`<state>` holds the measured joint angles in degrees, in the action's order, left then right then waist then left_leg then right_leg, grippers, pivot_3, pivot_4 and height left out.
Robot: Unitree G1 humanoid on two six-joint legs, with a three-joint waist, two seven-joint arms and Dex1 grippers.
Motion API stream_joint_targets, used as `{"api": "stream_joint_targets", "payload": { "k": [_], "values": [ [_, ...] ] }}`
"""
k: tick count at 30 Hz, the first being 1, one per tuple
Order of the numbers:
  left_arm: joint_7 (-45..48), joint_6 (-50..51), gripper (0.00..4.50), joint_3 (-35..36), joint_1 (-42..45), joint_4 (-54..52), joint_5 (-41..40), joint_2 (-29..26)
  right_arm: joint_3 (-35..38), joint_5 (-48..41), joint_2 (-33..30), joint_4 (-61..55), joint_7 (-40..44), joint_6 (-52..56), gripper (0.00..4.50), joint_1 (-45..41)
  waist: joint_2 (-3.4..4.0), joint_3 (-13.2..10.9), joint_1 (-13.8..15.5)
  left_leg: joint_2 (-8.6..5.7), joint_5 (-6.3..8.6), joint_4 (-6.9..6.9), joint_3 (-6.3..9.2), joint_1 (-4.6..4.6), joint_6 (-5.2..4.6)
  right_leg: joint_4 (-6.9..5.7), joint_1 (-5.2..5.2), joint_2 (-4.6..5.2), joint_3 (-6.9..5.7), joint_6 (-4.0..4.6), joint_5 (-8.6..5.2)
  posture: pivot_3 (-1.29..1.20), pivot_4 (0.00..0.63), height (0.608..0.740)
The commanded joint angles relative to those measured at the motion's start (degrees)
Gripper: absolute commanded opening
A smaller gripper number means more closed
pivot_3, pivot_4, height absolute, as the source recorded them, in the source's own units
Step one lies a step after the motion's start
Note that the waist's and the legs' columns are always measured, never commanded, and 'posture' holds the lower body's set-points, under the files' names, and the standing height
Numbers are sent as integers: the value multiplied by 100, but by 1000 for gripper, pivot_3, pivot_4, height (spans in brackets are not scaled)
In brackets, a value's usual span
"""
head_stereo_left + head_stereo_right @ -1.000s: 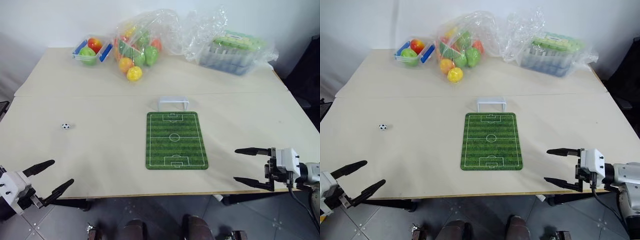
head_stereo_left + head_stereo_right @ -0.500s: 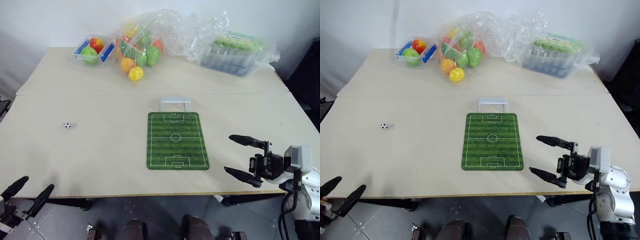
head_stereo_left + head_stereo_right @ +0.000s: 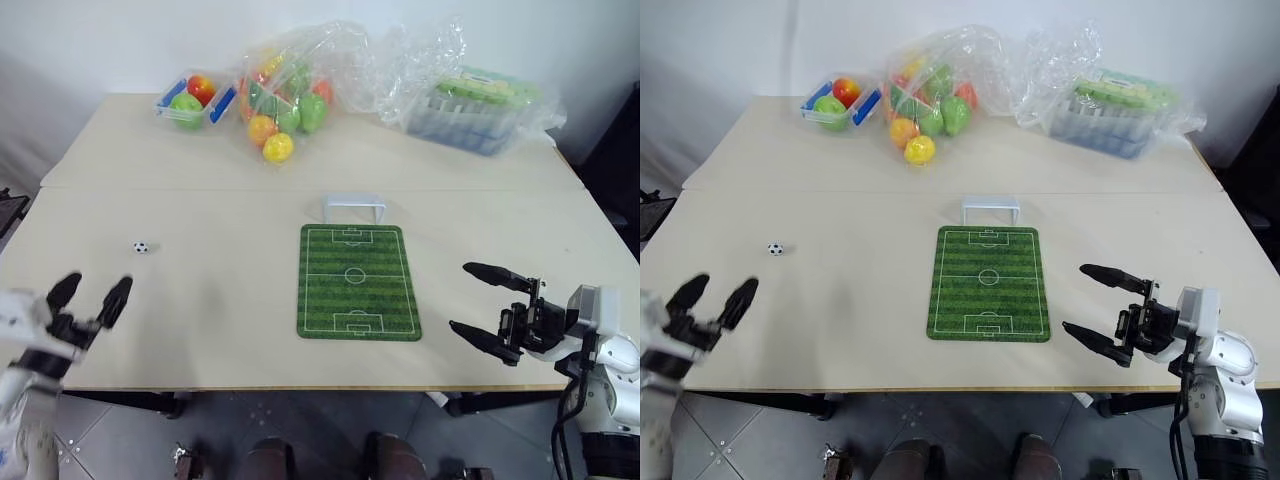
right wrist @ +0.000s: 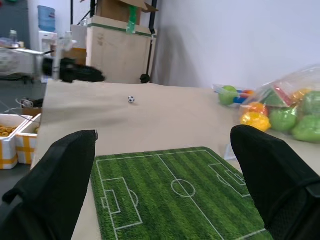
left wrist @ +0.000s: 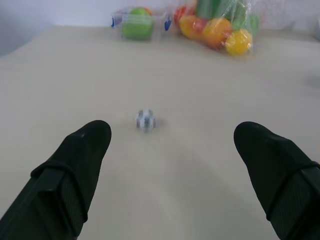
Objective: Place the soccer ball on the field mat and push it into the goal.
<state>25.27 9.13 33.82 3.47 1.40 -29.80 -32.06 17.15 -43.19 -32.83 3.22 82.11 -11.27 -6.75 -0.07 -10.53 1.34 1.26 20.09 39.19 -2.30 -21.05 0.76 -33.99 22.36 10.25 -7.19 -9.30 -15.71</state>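
Grippers first, nearest me: my left gripper (image 3: pixel 90 299) hangs over the near left edge of the table (image 3: pixel 220 310), fingers spread wide with nothing between them, pointing toward the ball (image 3: pixel 142 247), which lies bare on the table a little beyond it and well to the left of the mat (image 3: pixel 358 281). In the left wrist view I see the ball (image 5: pixel 145 120) sitting between and ahead of the two fingertips (image 5: pixel 87 142), not touching either. My right gripper (image 3: pixel 490 309) is over the near right part of the table, just right of the mat's near corner, its fingers also apart and empty, aimed across toward the left. The mat lies flat mid-table, long side running away from me, and I see nothing on it. The goal (image 3: pixel 353 208) stands just beyond its far short edge, upright; I cannot tell whether it touches the mat. Farther back on the left, a small clear tub (image 3: pixel 190 100) with blue clips holds a green fruit and a red-yellow one. Beside it a clear bag (image 3: pixel 290 75) holds green, orange and red fruits, with a yellow one (image 3: pixel 278 147) at its near end. At far right, a lidded box (image 3: pixel 478 110) sits wrapped in crumpled clear plastic; I cannot make out its contents.
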Motion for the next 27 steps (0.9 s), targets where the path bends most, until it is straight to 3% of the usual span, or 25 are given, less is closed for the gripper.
{"api": "stream_joint_targets", "payload": {
  "k": [1,7,14,17,26,27],
  "values": [
    [-279,143,4474,-222,645,645,343,-238,160,-16,50,-29,-30,-93,4500,-44,1,1,-20,0,0,0,0,1,1,0,0,0,0,0,0,0,150,740],
    [-340,-218,4474,-754,1869,2284,1008,-448,201,87,161,-117,-169,-160,4500,64,-1,1,-55,0,-1,-1,-6,-1,1,3,2,-3,1,-1,0,0,150,740],
    [-408,-320,4474,-953,2442,3348,1262,-413,305,154,210,-312,-381,-237,4500,379,-2,2,-58,0,-1,-1,-6,-1,2,3,2,-3,1,-2,0,0,150,740],
    [-333,-304,3889,-961,2468,3459,1230,-388,316,149,210,-405,-472,-239,4500,470,-2,2,-65,0,-1,-1,-6,-2,2,3,2,-3,1,-2,1,0,150,740],
    [-107,-534,942,-1070,2330,3547,1317,-379,395,116,150,-440,-542,-262,4500,592,-4,3,-65,0,-1,-1,-6,-1,2,1,2,-3,3,-3,1,0,150,740],
    [44,-677,855,-1038,2325,3515,1241,-347,417,116,131,-420,-534,-266,4500,597,-4,3,-63,0,-1,-1,-7,-1,2,1,2,-3,3,-3,1,0,150,740]
  ]
}}
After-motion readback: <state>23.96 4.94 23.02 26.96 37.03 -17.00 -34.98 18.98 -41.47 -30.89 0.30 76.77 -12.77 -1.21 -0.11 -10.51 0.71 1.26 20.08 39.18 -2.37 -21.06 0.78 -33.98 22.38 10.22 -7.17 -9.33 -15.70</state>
